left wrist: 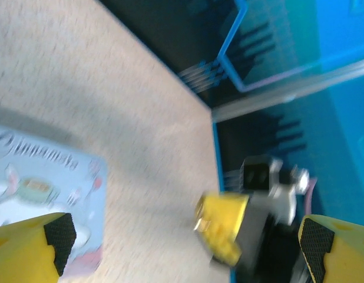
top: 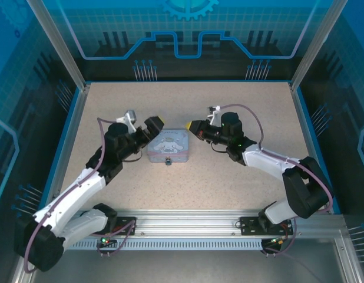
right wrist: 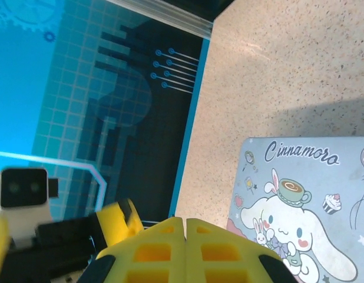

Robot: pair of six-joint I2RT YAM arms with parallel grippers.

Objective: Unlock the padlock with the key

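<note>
The tiny dark padlock (top: 168,160) hangs at the near edge of the pastel tin (top: 168,145), which lies flat mid-table. My left gripper (top: 151,127) hovers at the tin's left end. It is open, with wide-apart fingertips (left wrist: 55,236) over the tin (left wrist: 35,188) and nothing between them. My right gripper (top: 194,126) hovers off the tin's right end with its yellow fingers (right wrist: 185,236) pressed shut. In the blurred left wrist view a small metallic glint, the key (left wrist: 201,216), sticks out at the right gripper's tip (left wrist: 220,227). The tin's lid (right wrist: 305,200) is closed.
The speckled table (top: 188,183) is walled by blue-edged panels on three sides. The left gripper's finger (right wrist: 114,219) and wrist camera (right wrist: 20,188) face the right gripper across the tin. An aluminium rail (top: 188,224) runs along the near edge.
</note>
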